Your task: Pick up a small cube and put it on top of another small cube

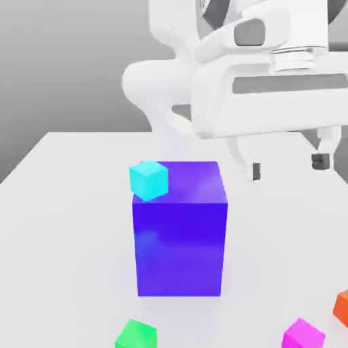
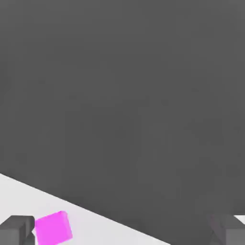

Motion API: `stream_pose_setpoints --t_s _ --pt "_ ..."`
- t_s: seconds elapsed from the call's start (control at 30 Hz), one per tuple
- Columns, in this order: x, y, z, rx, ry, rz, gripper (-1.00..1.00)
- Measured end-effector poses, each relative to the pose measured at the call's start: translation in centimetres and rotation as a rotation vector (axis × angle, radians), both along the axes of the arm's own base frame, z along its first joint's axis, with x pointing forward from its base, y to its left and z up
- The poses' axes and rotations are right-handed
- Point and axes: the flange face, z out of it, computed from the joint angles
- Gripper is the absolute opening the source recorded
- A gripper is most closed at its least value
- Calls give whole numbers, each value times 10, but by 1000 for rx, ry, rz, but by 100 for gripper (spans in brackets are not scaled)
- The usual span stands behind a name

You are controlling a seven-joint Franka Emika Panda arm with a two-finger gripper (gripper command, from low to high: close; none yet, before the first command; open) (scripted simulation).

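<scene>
The small magenta cube lies on the white table near the front, toward the exterior view's right. In the hand view this small cube sits close beside one dark fingertip. My gripper hangs open and empty high above the table, to the right of the big blue-violet block and well above and behind the magenta cube. A small cyan cube rests on the block's top, at its front-left corner. In the hand view, the gripper has its fingers wide apart.
A small green cube lies at the front edge, left of the magenta one. A small orange cube is cut off by the exterior view's right edge. The white table stretches left of the block. The arm's white body looms behind.
</scene>
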Motion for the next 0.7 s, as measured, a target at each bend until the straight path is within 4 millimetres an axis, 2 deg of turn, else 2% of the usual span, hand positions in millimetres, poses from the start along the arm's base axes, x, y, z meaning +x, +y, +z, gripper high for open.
stream_pose_setpoints --t_s 0.07,0.2,0.37,0.5,0.53,0.7 --pt "2 18 -35 -19 45 50 0" --pt "2 40 -108 -58 135 127 0" --pt "-14 68 -199 -111 245 234 0" --pt "-18 74 -261 -122 268 257 0" --pt "-19 74 -275 -122 269 258 -100" --pt "-19 74 -275 -122 270 258 -100"
